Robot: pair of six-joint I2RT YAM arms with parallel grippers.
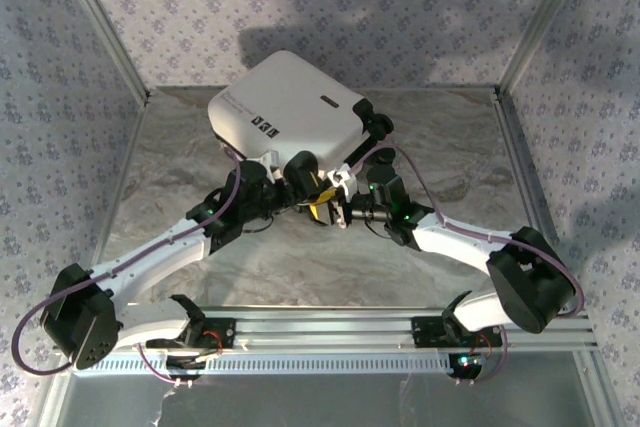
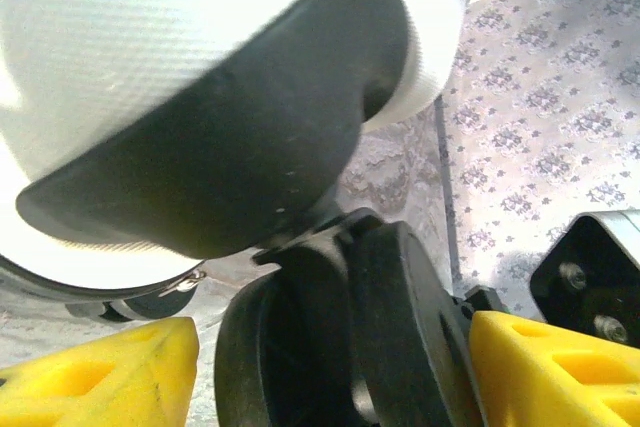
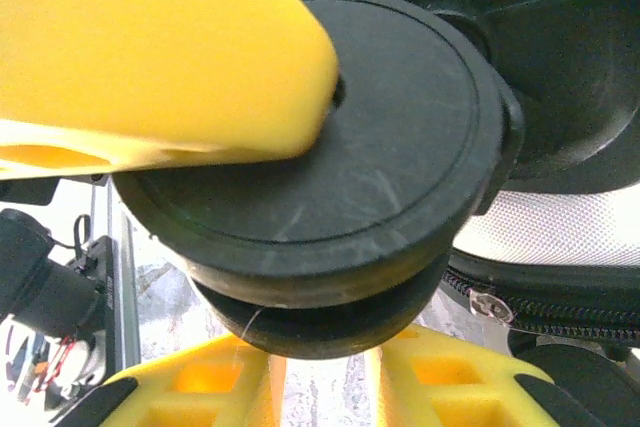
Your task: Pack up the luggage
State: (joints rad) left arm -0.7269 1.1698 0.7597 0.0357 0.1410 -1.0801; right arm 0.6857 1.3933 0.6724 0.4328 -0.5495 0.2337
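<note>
While the luggage lies shell-up on the table, both arms meet its near edge. The right gripper closes beside one wheel. The left gripper straddles the same wheel, jaws wide. Best to close squarely on its faces, then pull evenly.

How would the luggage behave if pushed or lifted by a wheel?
The luggage lies broad-side up, so it probably slides rather than rolls. Its white shell looks hard, likely stiff. The wheel between the left gripper's jaws may swivel.
</note>
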